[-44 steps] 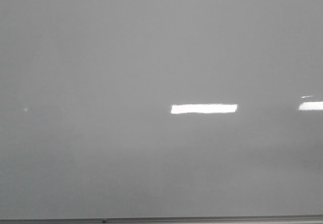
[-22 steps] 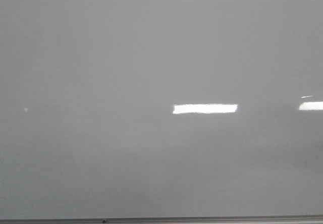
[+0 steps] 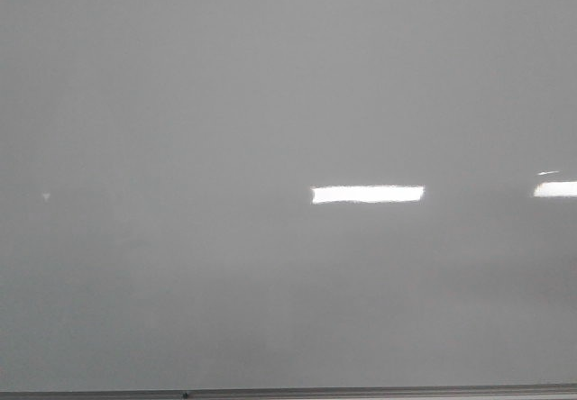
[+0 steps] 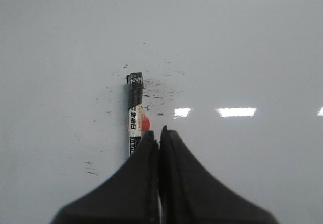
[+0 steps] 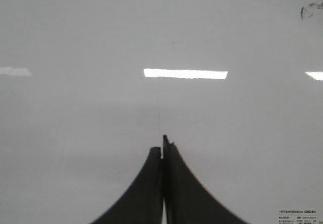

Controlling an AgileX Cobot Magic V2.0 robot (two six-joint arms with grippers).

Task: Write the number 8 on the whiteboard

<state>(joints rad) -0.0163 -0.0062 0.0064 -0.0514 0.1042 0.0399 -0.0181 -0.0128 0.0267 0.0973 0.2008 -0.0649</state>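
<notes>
The whiteboard (image 3: 180, 103) fills the front view, glossy pale grey and blank; no number 8 shows on it in any view. Neither gripper shows in the front view. In the left wrist view my left gripper (image 4: 160, 130) is shut, jaws pressed together and empty, over a white surface (image 4: 252, 42). A marker (image 4: 135, 114) with a black cap and a white label with a red spot lies just ahead of it, its near end hidden behind the left finger (image 4: 144, 153). In the right wrist view my right gripper (image 5: 162, 142) is shut and empty.
A thin metal edge (image 3: 361, 391) runs along the board's bottom. Small black ink specks (image 4: 161, 90) are scattered round the marker. Black scribbles (image 5: 308, 2) sit at one corner of the right wrist view, a printed label (image 5: 298, 216) at another. Bright light reflections (image 3: 368, 194) lie on the board.
The left end of the bright reflection on the board has shifted slightly to the right. Nothing else has visibly changed.
</notes>
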